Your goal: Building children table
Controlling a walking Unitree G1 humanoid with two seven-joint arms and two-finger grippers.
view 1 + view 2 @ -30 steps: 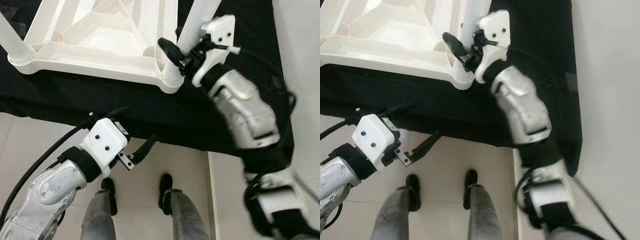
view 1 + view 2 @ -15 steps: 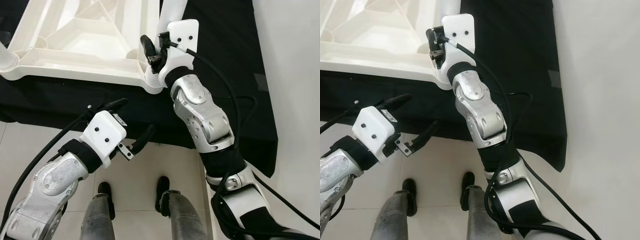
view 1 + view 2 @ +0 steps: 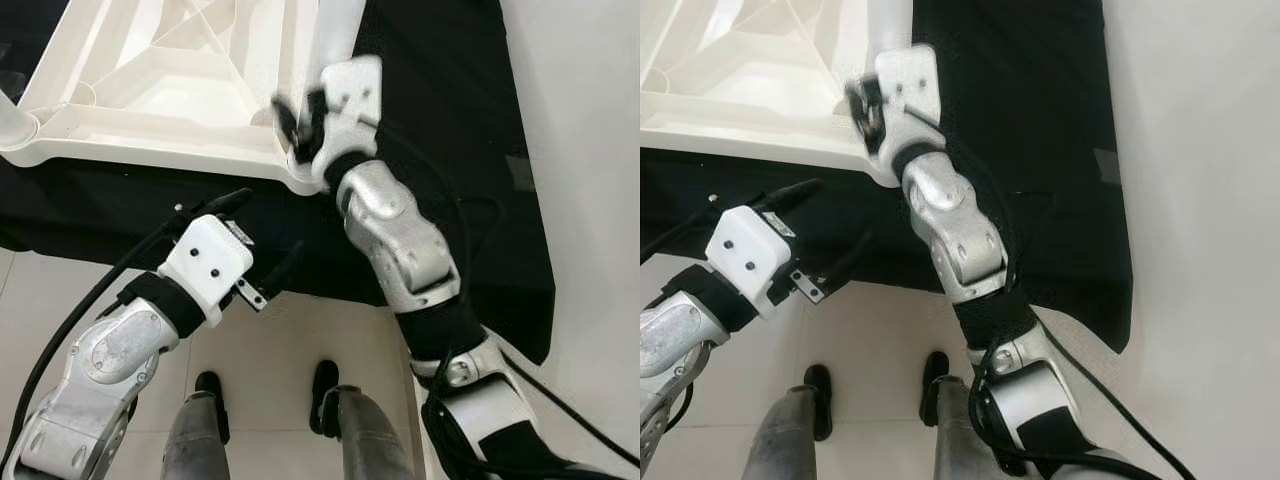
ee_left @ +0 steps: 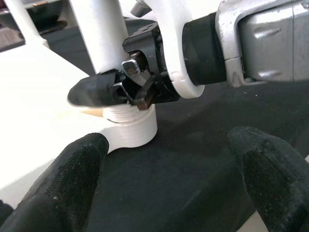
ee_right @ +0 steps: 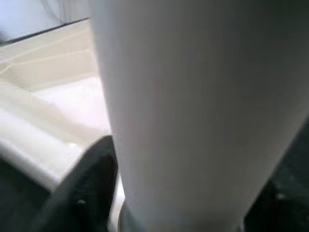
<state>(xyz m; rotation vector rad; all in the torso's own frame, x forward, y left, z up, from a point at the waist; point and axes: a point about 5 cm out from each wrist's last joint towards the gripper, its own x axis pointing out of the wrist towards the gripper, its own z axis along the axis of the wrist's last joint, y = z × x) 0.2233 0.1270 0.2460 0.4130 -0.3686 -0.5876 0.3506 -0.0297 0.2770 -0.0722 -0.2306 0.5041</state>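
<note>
An upturned white tabletop lies on a black cloth. The right gripper pinches a white leg seated in the corner socket, apparently threaded; the left gripper hovers below, fingers spread. No lettering is legible.
</note>
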